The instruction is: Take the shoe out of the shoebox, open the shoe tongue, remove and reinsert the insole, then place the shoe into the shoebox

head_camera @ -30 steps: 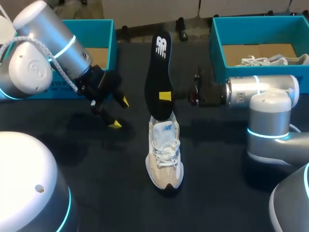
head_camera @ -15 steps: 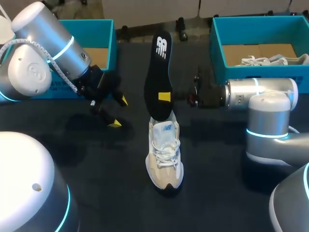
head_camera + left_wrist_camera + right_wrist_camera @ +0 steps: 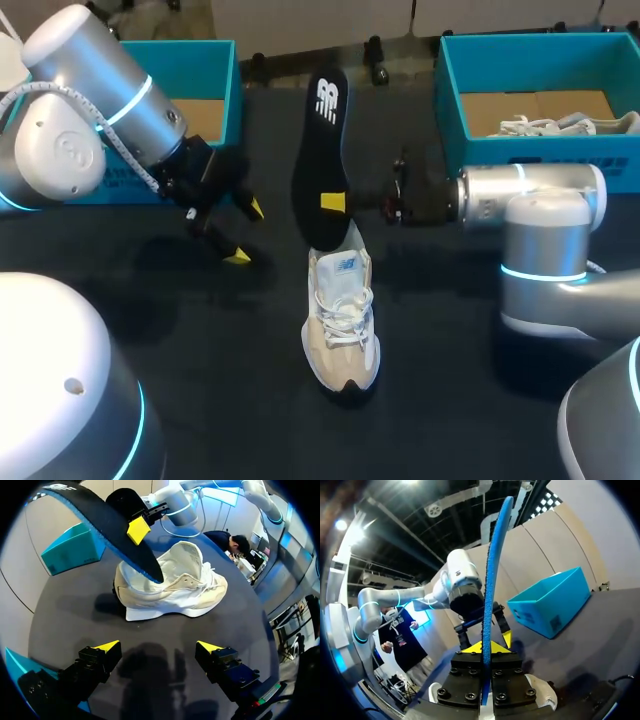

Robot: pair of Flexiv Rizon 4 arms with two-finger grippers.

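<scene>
While the right claw (image 3: pixel 335 203) is pressed together on the insole (image 3: pixel 320 150), pinching it from two sides near its lower half, the insole stands almost upright above the shoe (image 3: pixel 342 320). It is black with a blue edge, and its top leans a little away from the robot. Its lower end comes down to the opening of the shoe at the heel side; if it is already inside the shoe, I cannot tell. In the right wrist view the insole (image 3: pixel 495 555) rises as a thin blue line from between the two yellow tips of the right claw (image 3: pixel 483 647).

The shoe is beige and white with white laces. It stands on its sole on the dark table (image 3: pixel 200 350), near the middle, with the toe pointing to the robot. It is outside of both boxes.

The left claw (image 3: pixel 247 233) is spread wide and pinches nothing. It hangs over the table on the left of the shoe, apart from it. In the left wrist view the left claw (image 3: pixel 157 646) looks at the side of the shoe (image 3: pixel 175 587), with the insole (image 3: pixel 100 520) slanting above it.

At the far right of the table, the teal shoebox (image 3: pixel 450 90) holds another white shoe (image 3: pixel 560 125). A second teal box (image 3: pixel 215 60) is at the far left, partly hidden behind the left arm.
</scene>
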